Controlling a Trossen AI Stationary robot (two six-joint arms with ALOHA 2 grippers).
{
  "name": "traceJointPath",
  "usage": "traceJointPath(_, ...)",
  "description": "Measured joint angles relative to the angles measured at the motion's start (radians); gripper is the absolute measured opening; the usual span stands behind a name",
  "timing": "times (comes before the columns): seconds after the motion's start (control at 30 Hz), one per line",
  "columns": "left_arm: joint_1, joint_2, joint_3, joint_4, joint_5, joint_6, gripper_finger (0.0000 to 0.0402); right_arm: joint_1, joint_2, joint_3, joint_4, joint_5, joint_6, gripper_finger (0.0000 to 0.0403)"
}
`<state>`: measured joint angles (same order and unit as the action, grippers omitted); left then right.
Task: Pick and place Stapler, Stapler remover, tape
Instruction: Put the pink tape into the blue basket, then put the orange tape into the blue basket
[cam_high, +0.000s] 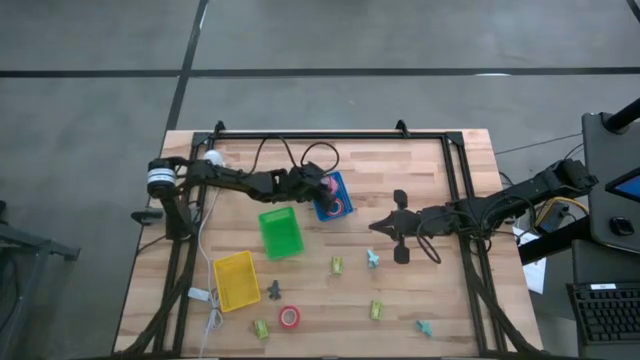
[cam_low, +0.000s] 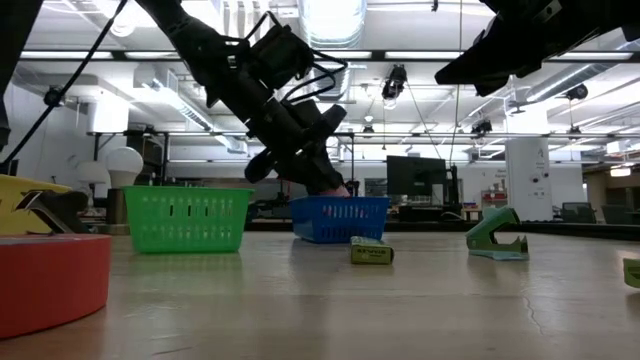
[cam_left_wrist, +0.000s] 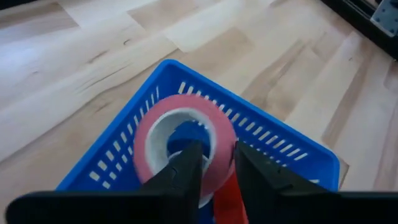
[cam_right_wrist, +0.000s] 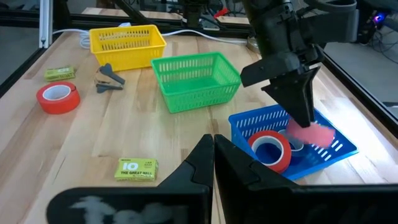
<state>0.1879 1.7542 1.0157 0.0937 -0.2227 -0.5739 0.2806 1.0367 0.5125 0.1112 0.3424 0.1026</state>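
My left gripper (cam_left_wrist: 214, 152) reaches over the blue bin (cam_high: 333, 197) and is opening on a pink tape roll (cam_left_wrist: 186, 134) with a pale core. The same roll shows as a pink smear (cam_right_wrist: 311, 134) under its fingers in the right wrist view. A red tape roll (cam_right_wrist: 270, 149) lies inside the blue bin. Another red roll (cam_high: 289, 317) lies flat near the table's near edge. My right gripper (cam_high: 375, 228) hovers shut to the right of the blue bin and touches nothing. My left gripper is releasing the pink roll's wall (cam_left_wrist: 222, 146), one finger (cam_left_wrist: 186, 168) in the ring's hole and the other (cam_left_wrist: 252, 168) outside it. The fingers slant down from the table's left. The roll is at the blue bin's opening; whether it rests on anything, I cannot tell.
A green bin (cam_high: 280, 232) and a yellow bin (cam_high: 236, 280) stand left of centre. A dark staple remover (cam_high: 273, 291), teal staple removers (cam_high: 372, 258) and small green boxes (cam_high: 338, 265) lie scattered toward the near edge. A black frame rail (cam_high: 330, 135) borders the table.
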Motion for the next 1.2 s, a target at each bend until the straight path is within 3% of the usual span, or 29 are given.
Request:
traceJointPath(0.23, -0.001, -0.005, 0.004, -0.001, 0.013, 0.003, 0.0163, 0.0, 0.0, 0.0, 0.0, 0.0, 0.002, 0.0009)
traceJointPath(0.33, -0.007, -0.029, 0.013, 0.0, 0.083, 0.004, 0.0179, 0.0, 0.0, 0.0, -0.001, 0.0, 0.002, 0.0009)
traceJointPath(0.53, -0.057, -0.122, 0.012, -0.074, 0.211, 0.053, 0.0179, 0.0, 0.0, -0.012, -0.003, 0.0, 0.002, 0.0009)
traceJointPath(0.77, -0.204, -0.244, 0.011, -0.254, 0.39, 0.217, 0.0168, 0.0, 0.0, -0.014, -0.002, 0.0, 0.007, 0.0008)
traceJointPath(1.2, -0.523, -0.224, 0.01, -0.31, 0.343, 0.168, 0.0168, 0.0, 0.0, -0.014, 0.013, 0.0, 0.01, 0.0009)
